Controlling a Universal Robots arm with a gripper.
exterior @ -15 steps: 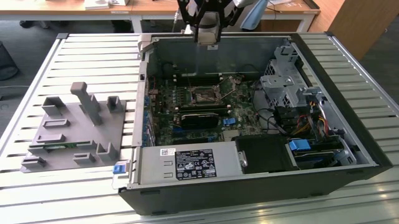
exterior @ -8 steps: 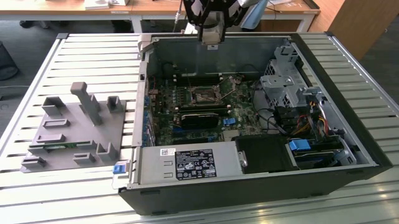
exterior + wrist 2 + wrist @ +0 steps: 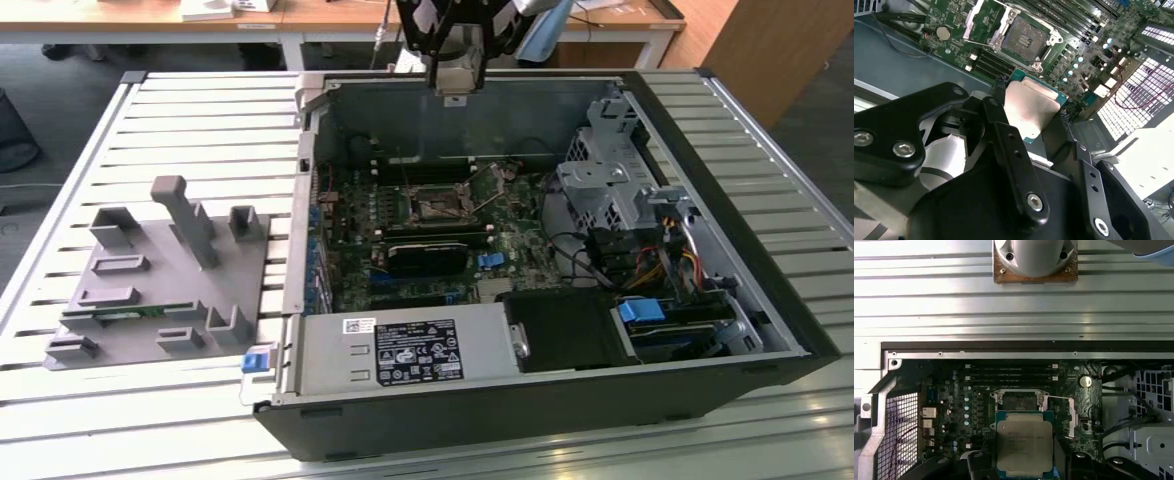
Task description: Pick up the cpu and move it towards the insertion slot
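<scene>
**CPU in the tool, held above the open case**

Slatted metal forms the desk (image 3: 174, 110) on which our open computer case (image 3: 747, 230) lies on its side, with wooden desks and a dark floor behind it in the exterior view. Toward the exterior view's left sits a grey fixture block (image 3: 160, 280) with a thin green memory stick (image 3: 127, 315) resting in one of its slots.

We see the tool (image 3: 1031, 112) in the second wrist view with its two black fingers (image 3: 1004, 135) closed against opposite edges of the cpu (image 3: 1031, 107). The chip's silvery top faces the camera and its green rim shows at the corners. In the first wrist view the cpu (image 3: 1025, 445) appears flat and square-on, with the insertion slot (image 3: 1020, 401) showing just past its far edge; its metal frame is open and its dark centre is bare. The second wrist view shows the same insertion slot (image 3: 1025, 39) on the motherboard (image 3: 979, 35) beyond the held chip, clearly apart from it.

In the exterior view the tool (image 3: 454, 85) hangs over the far wall of the case, well above the board, while the insertion slot (image 3: 437, 205) lies lower and nearer the camera.

We judge the pick-up done: the chip is off any surface and gripped. The move towards the socket looks only partly made, since the chip sits high and not over the frame's centre.
</scene>
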